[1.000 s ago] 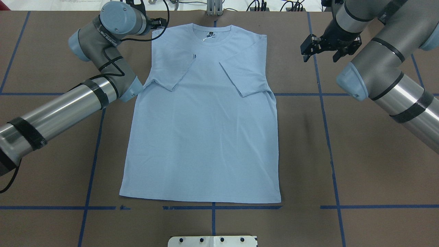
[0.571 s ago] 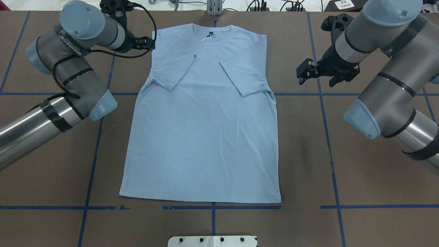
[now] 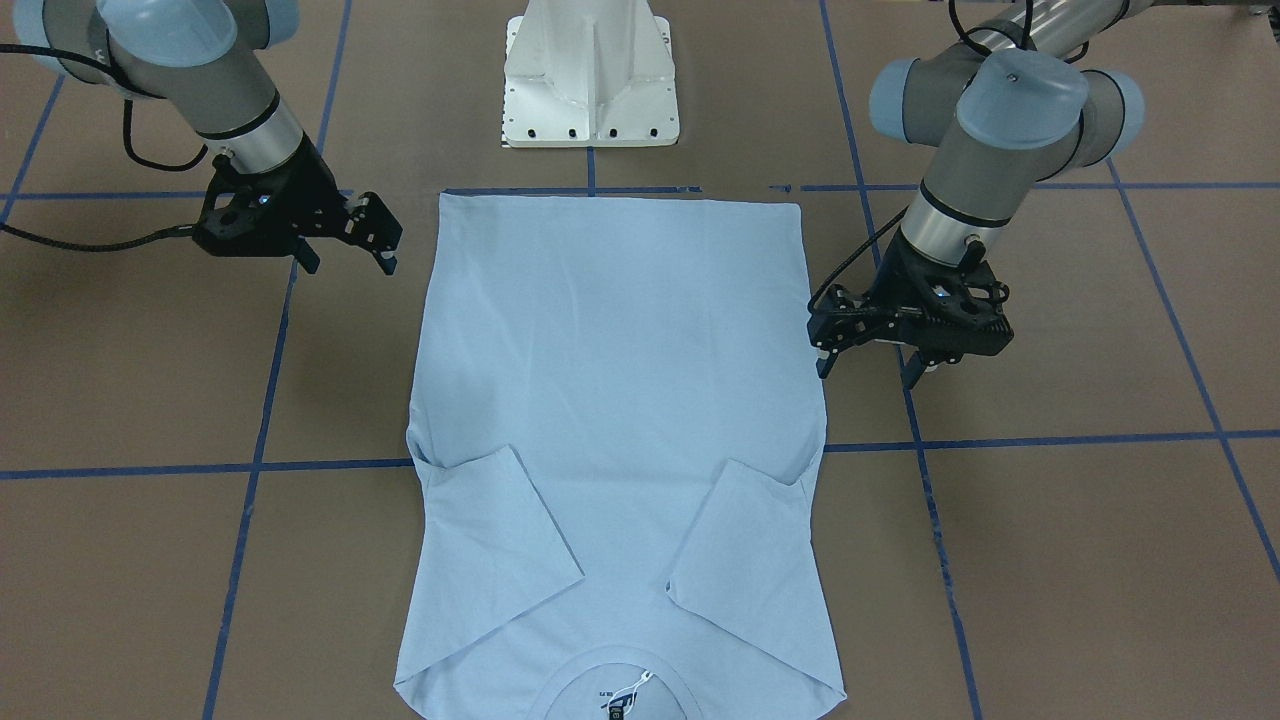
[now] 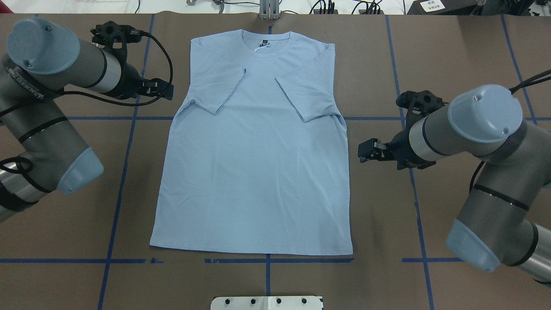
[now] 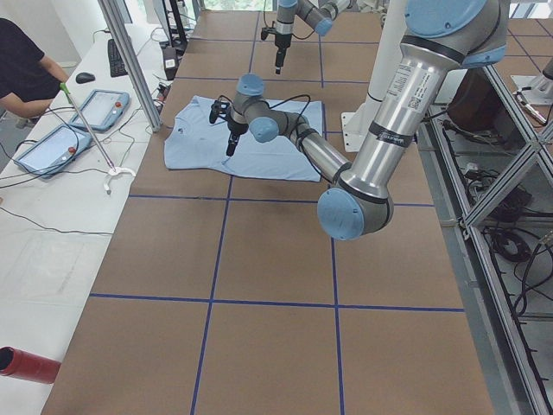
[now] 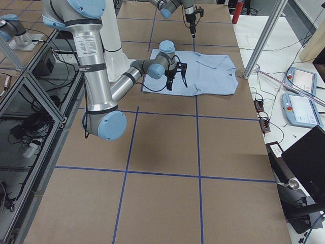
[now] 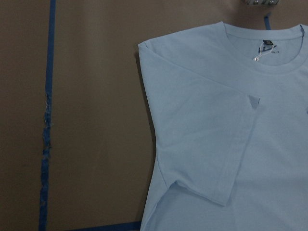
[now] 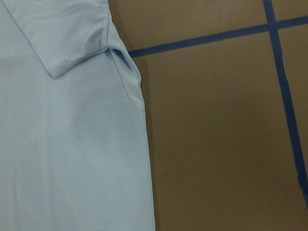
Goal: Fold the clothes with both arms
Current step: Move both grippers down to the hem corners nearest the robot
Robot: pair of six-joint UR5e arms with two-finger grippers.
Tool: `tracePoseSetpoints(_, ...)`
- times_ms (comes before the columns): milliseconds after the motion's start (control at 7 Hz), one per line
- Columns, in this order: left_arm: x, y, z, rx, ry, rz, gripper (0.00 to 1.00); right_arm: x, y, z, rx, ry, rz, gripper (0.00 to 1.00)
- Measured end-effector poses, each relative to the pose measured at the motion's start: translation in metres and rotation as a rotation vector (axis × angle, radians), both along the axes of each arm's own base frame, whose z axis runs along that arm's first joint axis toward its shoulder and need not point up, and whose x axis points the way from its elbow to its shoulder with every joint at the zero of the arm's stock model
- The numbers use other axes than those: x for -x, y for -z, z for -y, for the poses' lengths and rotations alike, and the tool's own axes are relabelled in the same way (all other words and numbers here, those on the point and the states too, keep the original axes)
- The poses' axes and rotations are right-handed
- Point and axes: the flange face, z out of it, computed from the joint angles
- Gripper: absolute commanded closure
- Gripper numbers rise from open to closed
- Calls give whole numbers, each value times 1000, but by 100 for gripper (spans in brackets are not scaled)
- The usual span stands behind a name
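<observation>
Approach step: pale light-blue short-sleeved T-shirt (image 4: 254,172), sleeves tucked, between black left claw (image 3: 868,365) and black right claw (image 3: 347,262), both spread, probably hovering; next pinch side edges.

The desk (image 4: 473,56) has a brown matte cover, and blue tape lines (image 4: 64,260) divide it into big squares. Along one long side stands a white worktop (image 5: 52,225) with two tablets (image 5: 99,105), a keyboard (image 5: 115,56) and loose cables. A person in a black sleeve (image 5: 22,65) is at it. A slanted aluminium post (image 5: 130,60) rises at the edge of the desk. A red cylinder (image 5: 26,363) lies at the near end of the worktop. The light is even, with only soft shadows.
</observation>
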Motion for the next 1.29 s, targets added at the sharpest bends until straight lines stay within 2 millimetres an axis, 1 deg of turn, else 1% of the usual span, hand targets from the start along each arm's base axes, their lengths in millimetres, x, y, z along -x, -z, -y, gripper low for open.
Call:
tracePoseSetpoints(143, 1, -5, -28, -7, -27, -14, 0, 21, -6, -30, -3, 23, -14, 0)
tracePoseSetpoints(286, -4, -4, -52, -22, -58, -31, 0, 45, -10, -63, -5, 44, -27, 0)
tracePoseSetpoints(429, -9, -2, -64, -29, -73, -39, 0, 71, -12, -97, 1, 52, -39, 0)
tracePoseSetpoints(571, -12, -2, -68, -34, -72, -40, 0, 90, -12, -126, 4, 56, -43, 0)
tracePoseSetpoints(714, -15, -2, -70, -39, -66, -36, 0, 103, -12, -147, 6, 76, -47, 0)
tracePoseSetpoints(857, -15, -2, -70, -41, -61, -32, 0, 113, -17, -160, 8, 95, -60, 1)
tracePoseSetpoints(1000, -16, -3, -70, -42, -60, -30, 0, 121, -25, -165, 9, 105, -79, 2)
tracePoseSetpoints(1143, -16, -4, -70, -41, -60, -28, 0, 126, -33, -165, 9, 108, -97, 7)
tracePoseSetpoints(1286, -17, -4, -70, -40, -60, -27, 0, 131, -36, -162, 8, 105, -104, 11)
